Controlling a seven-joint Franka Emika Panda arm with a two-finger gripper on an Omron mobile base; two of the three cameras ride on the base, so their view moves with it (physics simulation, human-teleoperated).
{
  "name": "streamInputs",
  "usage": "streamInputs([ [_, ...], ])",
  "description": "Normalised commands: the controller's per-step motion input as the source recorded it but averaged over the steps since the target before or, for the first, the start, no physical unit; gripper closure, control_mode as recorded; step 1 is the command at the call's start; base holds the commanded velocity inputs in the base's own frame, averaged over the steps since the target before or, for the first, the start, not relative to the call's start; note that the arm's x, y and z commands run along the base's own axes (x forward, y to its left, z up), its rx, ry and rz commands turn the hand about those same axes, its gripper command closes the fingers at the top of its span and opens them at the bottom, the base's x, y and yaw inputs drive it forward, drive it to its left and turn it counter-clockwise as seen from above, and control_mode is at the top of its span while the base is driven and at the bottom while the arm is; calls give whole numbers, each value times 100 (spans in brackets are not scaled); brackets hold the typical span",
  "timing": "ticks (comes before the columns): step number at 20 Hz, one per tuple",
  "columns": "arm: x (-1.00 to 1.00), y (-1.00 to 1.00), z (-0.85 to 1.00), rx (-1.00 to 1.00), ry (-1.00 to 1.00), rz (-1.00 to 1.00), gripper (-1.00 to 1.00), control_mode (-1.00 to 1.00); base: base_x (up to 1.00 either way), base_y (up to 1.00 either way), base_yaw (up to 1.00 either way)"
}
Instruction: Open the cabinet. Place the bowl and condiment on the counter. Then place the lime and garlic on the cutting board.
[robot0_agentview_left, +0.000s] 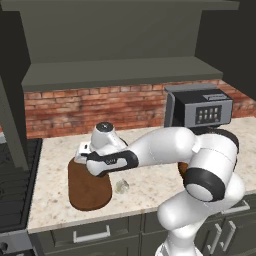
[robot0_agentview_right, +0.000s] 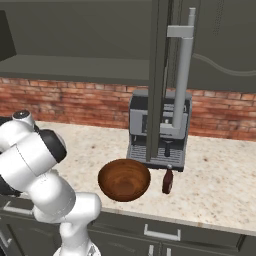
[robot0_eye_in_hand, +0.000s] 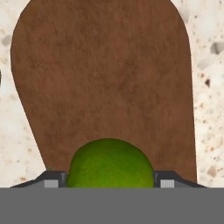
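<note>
1. Pincer (robot0_eye_in_hand: 109, 183) closed on the lime (robot0_eye_in_hand: 109, 162), its two dark fingers pressed to either side of the green fruit, seen from the hand camera directly above the cutting board (robot0_eye_in_hand: 103, 78).
2. At the far left of the left base view, the black stove top (robot0_agentview_left: 15, 185) borders the speckled desk (robot0_agentview_left: 55, 200).
3. Just right of the stove, the brown cutting board (robot0_agentview_left: 87, 192) lies flat near the desk's front edge, with the robot's hand over its rear end.
4. The garlic (robot0_agentview_left: 121, 186) sits on the desk just beside the board's right edge, not on it.
5. Further right, in the right base view, the wooden bowl (robot0_agentview_right: 124, 180) rests upright on the desk (robot0_agentview_right: 220, 185) in front of the coffee machine (robot0_agentview_right: 157, 130).
6. The small dark bottle (robot0_agentview_right: 167, 181) stands just beside the bowl's right side, near the machine's front corner.
7. Above, the cabinet (robot0_agentview_right: 220, 45) is open, its door (robot0_agentview_right: 161, 75) edge-on to the camera with the long silver handle (robot0_agentview_right: 182, 75) beside it.
</note>
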Motion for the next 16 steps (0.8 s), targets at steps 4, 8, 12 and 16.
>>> streamInputs([
  [4,3,0,0,0,0,0,-100,-100,0,0,0],
  [8,-3,-5,20,0,-2,0,-100,-100,0,0,0],
  [12,-39,-29,50,4,-2,0,-100,-100,0,0,0],
  [16,-73,-52,44,7,0,0,-100,-100,0,0,0],
])
